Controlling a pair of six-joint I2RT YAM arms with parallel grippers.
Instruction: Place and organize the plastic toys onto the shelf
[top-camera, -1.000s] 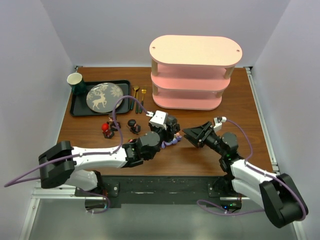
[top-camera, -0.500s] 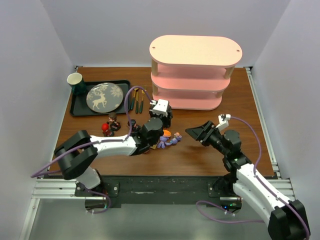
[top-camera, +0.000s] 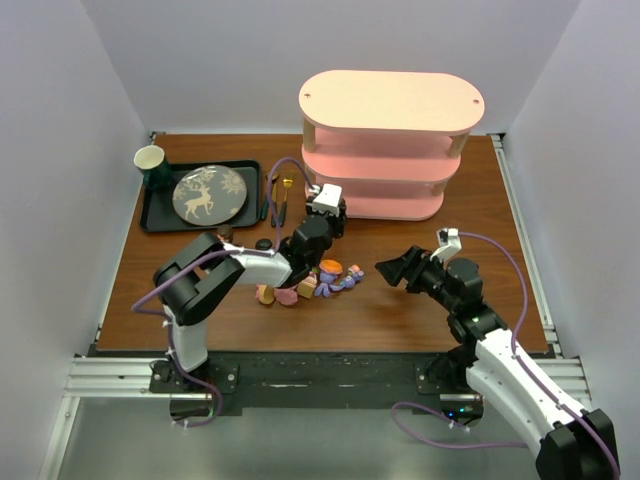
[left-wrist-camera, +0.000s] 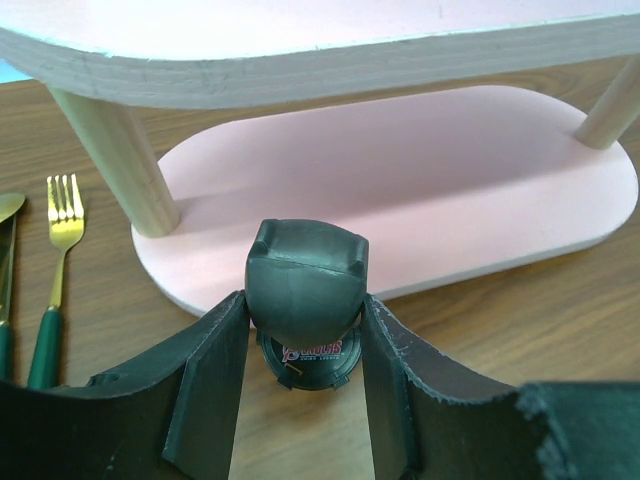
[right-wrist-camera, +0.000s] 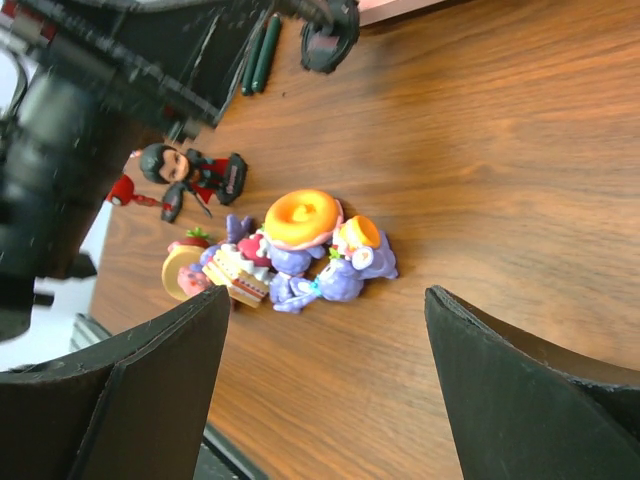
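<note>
Currently the left claw (left-wrist-camera: 303, 335) is clamped on an upright dark figurine (left-wrist-camera: 305, 280), with the bottom tier of the shelf (left-wrist-camera: 450, 190) directly ahead; the right claw (right-wrist-camera: 325, 300) stands apart, farther off.

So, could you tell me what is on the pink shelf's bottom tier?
Nothing visible: the bottom tier shows bare pink. The dark figurine is held just short of it. Small patches behind the posts are hidden.
</note>
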